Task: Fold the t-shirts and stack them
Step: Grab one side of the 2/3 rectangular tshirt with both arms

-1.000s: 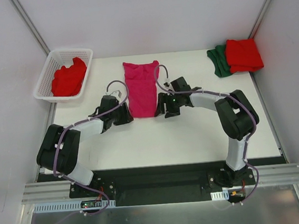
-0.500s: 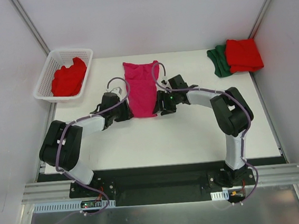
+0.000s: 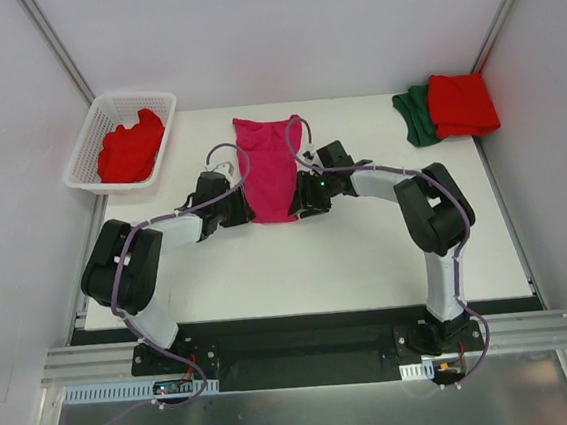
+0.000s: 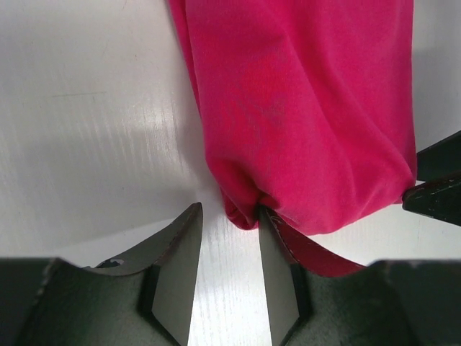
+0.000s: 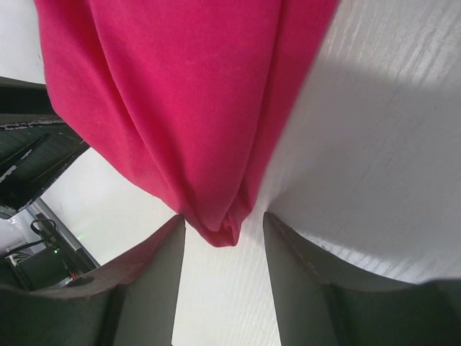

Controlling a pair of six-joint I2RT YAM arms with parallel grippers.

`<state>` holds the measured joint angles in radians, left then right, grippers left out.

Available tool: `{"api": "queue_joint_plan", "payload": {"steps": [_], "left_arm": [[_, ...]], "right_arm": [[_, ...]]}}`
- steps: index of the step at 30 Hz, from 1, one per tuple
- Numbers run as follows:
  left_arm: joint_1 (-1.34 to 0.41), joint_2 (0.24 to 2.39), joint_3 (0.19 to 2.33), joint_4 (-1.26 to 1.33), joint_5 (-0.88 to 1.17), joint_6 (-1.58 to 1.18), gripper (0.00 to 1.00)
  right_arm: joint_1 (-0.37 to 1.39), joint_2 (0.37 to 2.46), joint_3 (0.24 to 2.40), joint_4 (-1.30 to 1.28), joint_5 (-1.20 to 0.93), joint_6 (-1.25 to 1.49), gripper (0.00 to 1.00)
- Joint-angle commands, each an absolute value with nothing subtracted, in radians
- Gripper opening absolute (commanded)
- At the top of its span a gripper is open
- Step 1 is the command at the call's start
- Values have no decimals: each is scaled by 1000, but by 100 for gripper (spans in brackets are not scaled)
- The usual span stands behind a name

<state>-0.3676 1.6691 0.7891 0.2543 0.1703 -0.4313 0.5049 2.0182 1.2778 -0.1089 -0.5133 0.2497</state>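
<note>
- A white table [image 3: 368, 255] stood between plain grey walls [image 3: 276, 32], with an aluminium rail [image 3: 307, 353] along its near edge.
- At the far left corner a white lattice basket [image 3: 85, 156] held a crumpled red t-shirt [image 3: 132, 147].
- At the far right corner a folded red t-shirt [image 3: 462, 103] lay on top of a dark green t-shirt [image 3: 413, 115], whose left part stuck out from under it.
- The magenta t-shirt [image 3: 269, 169] lay in the middle of the table as a long strip running from far to near, narrowing toward its near end.
- The left arm [image 3: 156, 240] reached low across the table to the strip's near left corner, and the right arm [image 3: 428, 204] came in from the other side to the near right corner, so the two wrists faced each other.
- The left gripper [image 4: 227, 249] had its jaws partly apart on the table; the cloth's corner touched the inner face of one finger, and bare table showed in the gap.
- The right gripper [image 5: 223, 267] also stood with its jaws parted, the pointed tip of the cloth just inside the mouth and not pinched.
</note>
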Motion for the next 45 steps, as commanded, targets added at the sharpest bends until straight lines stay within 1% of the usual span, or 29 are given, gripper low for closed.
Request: {"api": "queue_joint_plan", "payload": {"steps": [1,12,14,15,17,18,20,21,24,25,29,37,45], "left_arm": [[-374,1690,830,295,160,-420,36],[-376,1716,841,301,164,-423,34],[-374,1720,844,299,166,-423,34],[-374,1721,847,301,164,-423,34],[-374,1723,850,301,167,-423,33],[-376,1726,851,301,167,-425,31],[-374,1729,854,302,172,-426,27],[-374,1733,854,305,172,-428,15],[-376,1741,861,307,172,-436,3],[-376,1743,862,308,172,-437,1],[-376,1750,865,311,178,-443,0],[-374,1717,842,290,175,-431,0],[-376,1595,740,249,178,-437,0]], "right_arm": [[509,2045,1308,-117,-512,250,50],[509,2080,1336,-117,-534,258,47],[509,2083,1338,-118,-535,258,45],[509,2083,1338,-117,-537,259,41],[511,2086,1339,-118,-538,258,37],[509,2085,1338,-117,-538,258,33],[509,2088,1338,-117,-540,259,30],[508,2088,1339,-117,-540,259,27],[511,2088,1338,-118,-541,258,27],[511,2088,1338,-120,-541,256,27],[511,2083,1335,-126,-538,253,27],[509,2054,1319,-150,-508,232,18],[509,2005,1273,-187,-466,192,15]]}}
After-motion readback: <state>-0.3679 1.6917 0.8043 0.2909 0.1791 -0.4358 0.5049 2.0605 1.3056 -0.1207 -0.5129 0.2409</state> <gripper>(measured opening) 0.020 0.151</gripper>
